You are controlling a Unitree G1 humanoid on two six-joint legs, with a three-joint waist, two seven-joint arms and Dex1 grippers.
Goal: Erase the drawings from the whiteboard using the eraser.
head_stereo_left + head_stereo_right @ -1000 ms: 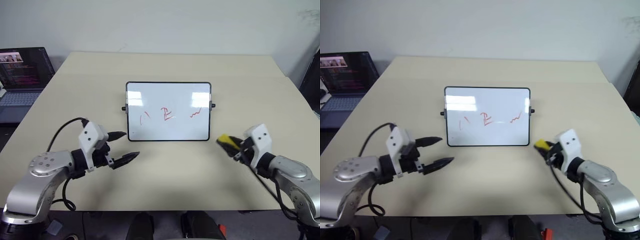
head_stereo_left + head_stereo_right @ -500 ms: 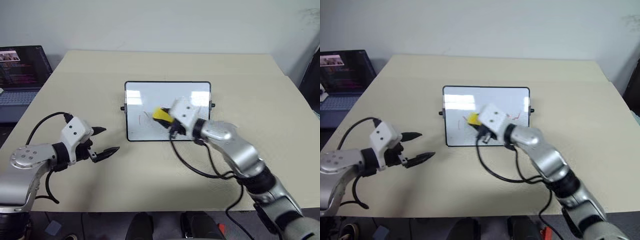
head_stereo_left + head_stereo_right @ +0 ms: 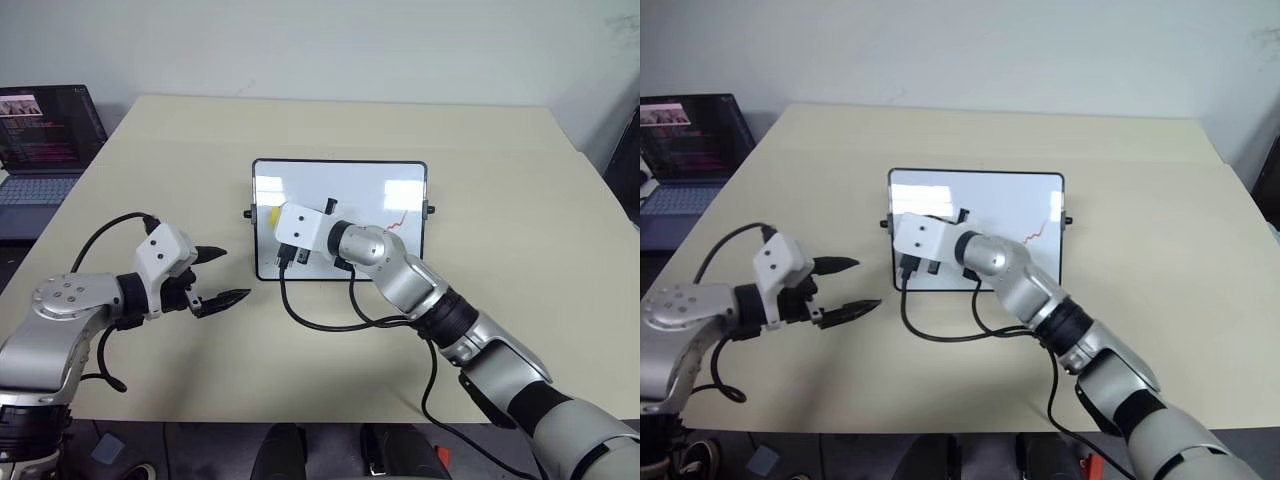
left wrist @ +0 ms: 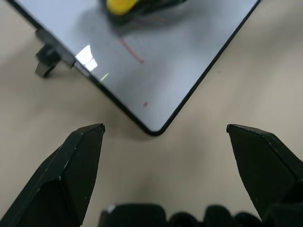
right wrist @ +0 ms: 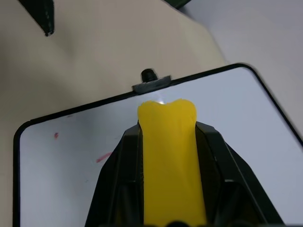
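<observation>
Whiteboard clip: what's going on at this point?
The right gripper is shut on the yellow eraser and holds it over the left part of the whiteboard on the table. A red zigzag shows near the board's right edge, and the wrist views show a red stroke near the eraser. The left gripper is open, off the board's left side, holding nothing.

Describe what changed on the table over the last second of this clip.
The right end effector, shut on the eraser, swept from the table's right side across the whiteboard to its left edge. The middle drawing is hidden under the right arm, and the left one still shows a short red stroke; the zigzag remains. The left end effector stays open beside the board, which did not move, nor did the laptop.
</observation>
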